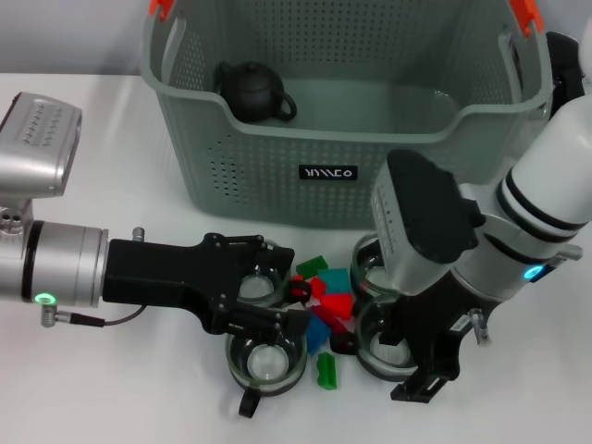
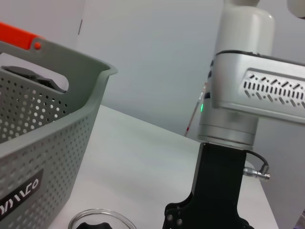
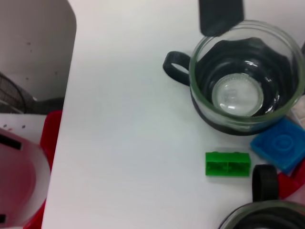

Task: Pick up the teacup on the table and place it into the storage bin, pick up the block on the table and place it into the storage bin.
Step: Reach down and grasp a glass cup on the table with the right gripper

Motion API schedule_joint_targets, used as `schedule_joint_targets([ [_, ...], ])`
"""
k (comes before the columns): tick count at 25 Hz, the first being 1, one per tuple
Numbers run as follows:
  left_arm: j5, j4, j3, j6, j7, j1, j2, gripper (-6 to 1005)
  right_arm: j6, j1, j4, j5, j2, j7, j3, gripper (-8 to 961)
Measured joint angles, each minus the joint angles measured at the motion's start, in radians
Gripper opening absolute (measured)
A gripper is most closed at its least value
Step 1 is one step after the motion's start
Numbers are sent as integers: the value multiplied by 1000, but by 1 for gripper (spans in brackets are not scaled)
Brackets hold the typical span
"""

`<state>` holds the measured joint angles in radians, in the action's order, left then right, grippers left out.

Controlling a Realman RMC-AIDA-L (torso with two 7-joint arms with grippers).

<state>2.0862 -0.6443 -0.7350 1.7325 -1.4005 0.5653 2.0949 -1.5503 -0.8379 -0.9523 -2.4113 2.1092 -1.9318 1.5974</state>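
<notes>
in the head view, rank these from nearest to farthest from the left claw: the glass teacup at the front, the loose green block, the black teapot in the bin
1. The front glass teacup: directly beneath the left claw, on the table.
2. The loose green block: on the table just right of that teacup.
3. The black teapot: far back, inside the storage bin, in its left corner.

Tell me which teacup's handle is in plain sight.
The front-left teacup by the left gripper: its black handle points toward the table's front edge. Some of the others' handles are visible too.
</notes>
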Motion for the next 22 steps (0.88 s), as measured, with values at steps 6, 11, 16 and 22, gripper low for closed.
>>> schedule_joint_targets([
  [6,0,0,0,-1,0,-4,1,952,16,11,-42,-3,0,-51,78,719],
  [11,0,0,0,-1,0,-11,2,952,35,12,-52,-4,0,-81,126,674],
  [16,0,0,0,-1,0,-14,2,952,44,14,-60,-5,0,-92,151,629],
  [22,0,0,0,-1,0,-15,2,952,54,16,-61,-16,0,-111,164,575],
])
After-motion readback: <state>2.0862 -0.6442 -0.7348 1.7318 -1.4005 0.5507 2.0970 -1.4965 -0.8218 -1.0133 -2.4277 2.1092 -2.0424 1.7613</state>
